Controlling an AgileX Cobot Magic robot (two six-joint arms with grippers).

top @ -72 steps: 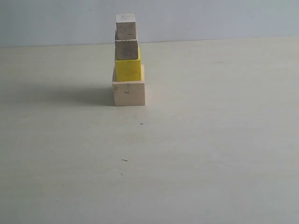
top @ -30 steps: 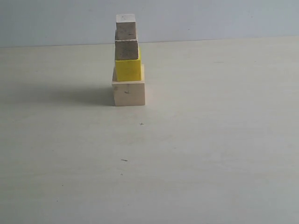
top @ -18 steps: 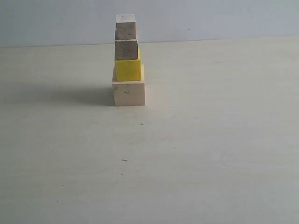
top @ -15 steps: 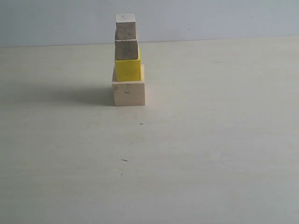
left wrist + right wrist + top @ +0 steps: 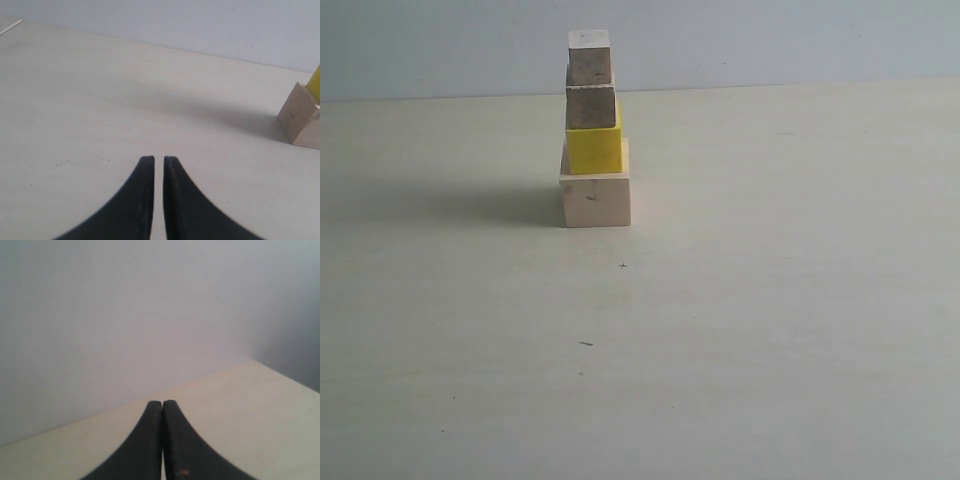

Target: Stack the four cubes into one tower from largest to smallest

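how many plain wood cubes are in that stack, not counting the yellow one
3. The large wood cube sits on the table as the base, under the yellow cube. The smaller wood cube rests on the yellow one, and the smallest wood cube tops it. None seems hidden.

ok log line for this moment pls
tower: four cubes stacked, largest at bottom | left gripper: nearly shut, empty, clear of tower | right gripper: shut, empty | table: nothing loose seen

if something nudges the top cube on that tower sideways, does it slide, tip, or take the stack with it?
Probably slides or drops off alone: the smallest wood cube rests loose on the slightly wider cube beneath, with little ledge to spare. Rolling is unlikely; its faces are flat. It looks light, so the yellow cube and large base cube would likely stay put.
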